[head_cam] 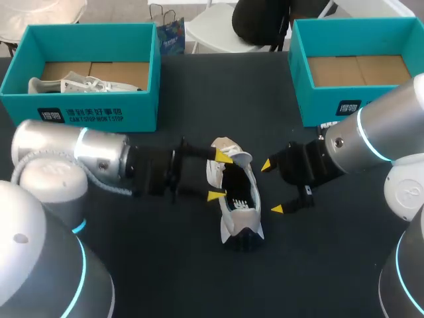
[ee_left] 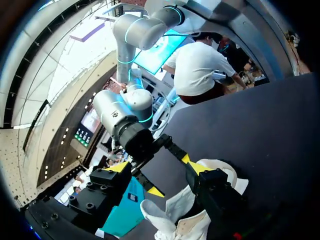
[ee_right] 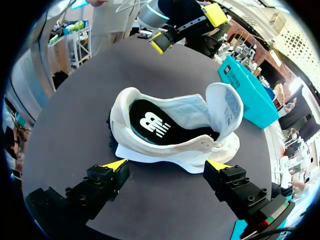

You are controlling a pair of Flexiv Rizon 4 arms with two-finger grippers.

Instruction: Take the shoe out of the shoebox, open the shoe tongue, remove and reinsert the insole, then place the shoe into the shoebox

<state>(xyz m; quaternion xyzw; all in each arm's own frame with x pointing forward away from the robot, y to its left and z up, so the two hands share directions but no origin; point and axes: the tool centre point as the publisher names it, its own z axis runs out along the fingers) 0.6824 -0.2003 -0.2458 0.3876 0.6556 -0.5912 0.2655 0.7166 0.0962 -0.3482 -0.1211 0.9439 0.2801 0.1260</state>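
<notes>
A white shoe (head_cam: 237, 207) lies on the dark table between my two grippers, its tongue (ee_right: 225, 105) folded back. A black insole (ee_right: 150, 120) with a white logo sits inside it. My left gripper (head_cam: 218, 176) is at the shoe's left side with its yellow tips spread, open; in the left wrist view part of the white shoe (ee_left: 185, 212) shows between its fingers (ee_left: 159, 170). My right gripper (head_cam: 272, 187) stands wide open just right of the shoe, not touching it. In the right wrist view the shoe (ee_right: 170, 135) lies right ahead of the open fingers (ee_right: 166, 167).
A teal shoebox (head_cam: 79, 116) at the back left holds another white shoe (head_cam: 73, 85). A second teal shoebox (head_cam: 311, 99) stands at the back right, showing its cardboard bottom. Bare dark table lies in front of the shoe.
</notes>
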